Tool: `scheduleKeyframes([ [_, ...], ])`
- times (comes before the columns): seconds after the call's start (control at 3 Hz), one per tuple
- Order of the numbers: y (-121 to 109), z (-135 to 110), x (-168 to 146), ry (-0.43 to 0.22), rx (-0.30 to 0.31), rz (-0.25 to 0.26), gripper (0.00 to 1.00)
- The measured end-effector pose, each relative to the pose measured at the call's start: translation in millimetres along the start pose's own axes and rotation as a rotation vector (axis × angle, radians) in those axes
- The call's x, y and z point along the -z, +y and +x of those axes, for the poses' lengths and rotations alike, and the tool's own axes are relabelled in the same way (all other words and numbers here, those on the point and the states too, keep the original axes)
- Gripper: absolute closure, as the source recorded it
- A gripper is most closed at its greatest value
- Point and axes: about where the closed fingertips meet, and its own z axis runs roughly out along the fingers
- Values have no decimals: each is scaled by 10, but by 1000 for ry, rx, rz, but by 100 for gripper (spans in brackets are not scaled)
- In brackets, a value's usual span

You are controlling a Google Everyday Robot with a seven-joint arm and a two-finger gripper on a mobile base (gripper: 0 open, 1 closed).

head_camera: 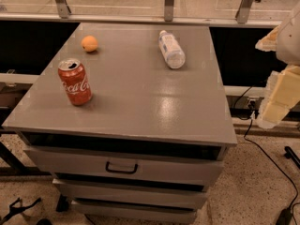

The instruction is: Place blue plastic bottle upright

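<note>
The blue plastic bottle (171,49) lies on its side on the far right part of the grey cabinet top (140,102), with its white cap pointing toward the far edge. My gripper (277,102) is a pale, blurred shape at the right edge of the view. It is off the cabinet's right side, well to the right of the bottle and a little nearer to me, and touches nothing.
A red Coca-Cola can (75,82) stands upright at the left of the top. An orange (89,43) sits at the far left. The cabinet has drawers with a dark handle (121,168). A black cable (265,151) runs over the floor at the right. A glass railing is behind.
</note>
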Motion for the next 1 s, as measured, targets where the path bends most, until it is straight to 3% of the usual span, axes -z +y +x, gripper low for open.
scheduleKeyframes([
  [0.33,0,0,0,0,0,0,0],
  [0.67,-163,-14,-20,-52,-99,2,0],
  [1.0,-487,-43,-69,-100,-264,-2,0],
])
